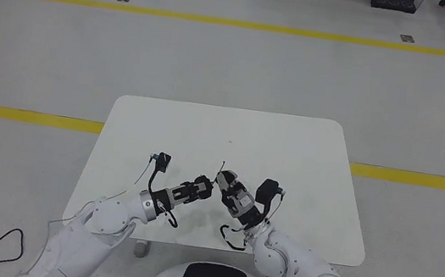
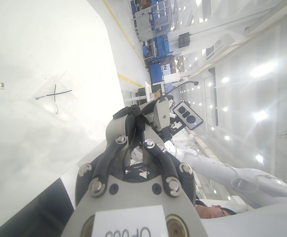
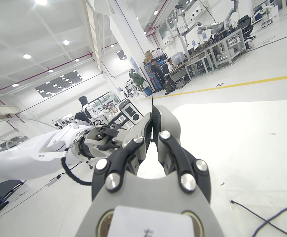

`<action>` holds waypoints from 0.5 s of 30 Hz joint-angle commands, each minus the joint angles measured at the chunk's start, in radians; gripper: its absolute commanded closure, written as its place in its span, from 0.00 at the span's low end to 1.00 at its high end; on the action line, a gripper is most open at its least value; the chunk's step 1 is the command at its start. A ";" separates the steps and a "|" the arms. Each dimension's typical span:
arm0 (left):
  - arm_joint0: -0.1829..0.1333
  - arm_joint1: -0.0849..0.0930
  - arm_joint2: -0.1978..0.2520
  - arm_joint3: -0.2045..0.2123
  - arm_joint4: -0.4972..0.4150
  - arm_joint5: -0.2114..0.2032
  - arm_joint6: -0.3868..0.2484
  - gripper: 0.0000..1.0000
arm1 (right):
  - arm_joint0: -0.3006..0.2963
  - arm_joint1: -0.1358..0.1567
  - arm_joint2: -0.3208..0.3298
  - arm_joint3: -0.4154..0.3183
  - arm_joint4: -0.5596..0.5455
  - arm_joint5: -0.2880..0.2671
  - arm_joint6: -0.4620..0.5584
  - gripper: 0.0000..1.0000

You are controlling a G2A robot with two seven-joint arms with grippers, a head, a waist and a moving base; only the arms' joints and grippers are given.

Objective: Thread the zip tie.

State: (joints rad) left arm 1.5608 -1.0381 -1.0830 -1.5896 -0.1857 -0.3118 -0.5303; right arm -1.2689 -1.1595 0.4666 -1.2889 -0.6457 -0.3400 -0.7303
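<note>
Top view: right gripper [image 1: 222,179] pinches zip tie [image 1: 221,168], touching left gripper [image 1: 206,188].

A thin black plastic zip tie [image 3: 152,98] stands pinched in the right tool [image 3: 153,119] above the desk [image 3: 224,134], its tail arcing upward.

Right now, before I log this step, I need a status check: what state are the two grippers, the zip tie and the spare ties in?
zip tie: held off the table, free end sticking up past the fingertips; whether it is threaded cannot be told.
right gripper: shut on the zip tie.
left gripper: shut on the zip tie's thin black strand, close against the right gripper.
spare ties: lying crossed on the table, untouched.
</note>
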 commanded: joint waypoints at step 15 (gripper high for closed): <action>0.000 0.000 0.000 0.000 0.000 0.000 0.000 1.00 | -0.018 0.009 0.003 -0.027 -0.043 0.000 -0.087 1.00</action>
State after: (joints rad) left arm 1.5608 -1.0381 -1.0830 -1.5896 -0.1857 -0.3118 -0.5303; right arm -1.2870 -1.1507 0.4694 -1.3157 -0.6891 -0.3400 -0.8176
